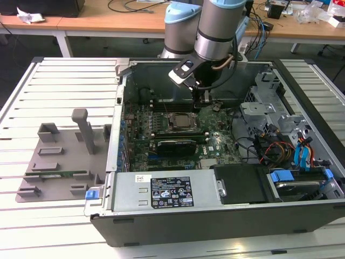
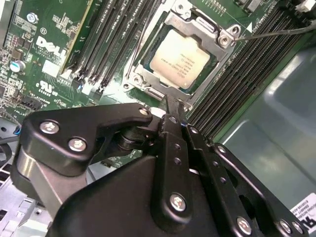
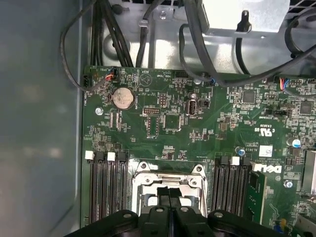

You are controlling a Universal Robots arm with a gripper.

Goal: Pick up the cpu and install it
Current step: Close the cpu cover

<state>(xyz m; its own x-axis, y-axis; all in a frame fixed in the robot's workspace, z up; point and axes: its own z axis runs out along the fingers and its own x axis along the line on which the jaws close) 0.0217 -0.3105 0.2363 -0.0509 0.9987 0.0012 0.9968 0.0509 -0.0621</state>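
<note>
— So, what's the gripper (image 2: 173, 106) doing?

— Its two black fingers (image 3: 163, 195) are pressed together, tip against tip, with nothing between them. In the second wrist view the tips hang over the edge of the socket frame (image 2: 223, 47). I can't tell whether they touch it.

— And the cpu (image 2: 180, 58)?

— It lies flat in the socket, apart from the fingertips, with the metal frame all round it. It's a small square chip with a pale silver-grey metal top. The top looks slightly warm under the light and carries a few lines of fine print. A rim of green shows around the lid.

— Anything beside it?

— Long dark memory slots (image 2: 113, 39) run along two opposite sides of the socket, and a thin metal lever (image 2: 276, 32) slants away from one corner of the frame. All of that sits on the green motherboard (image 3: 197, 128), which also carries a round coin battery (image 3: 122, 98).

— And further out?

— In the exterior view the arm reaches down into the open computer case (image 1: 215, 216), with a long black card (image 1: 175, 145) just on the near side of the socket. On the exterior view's left, a grey fixture tray (image 1: 59, 162) rests on the slatted table (image 1: 54, 81).
</note>
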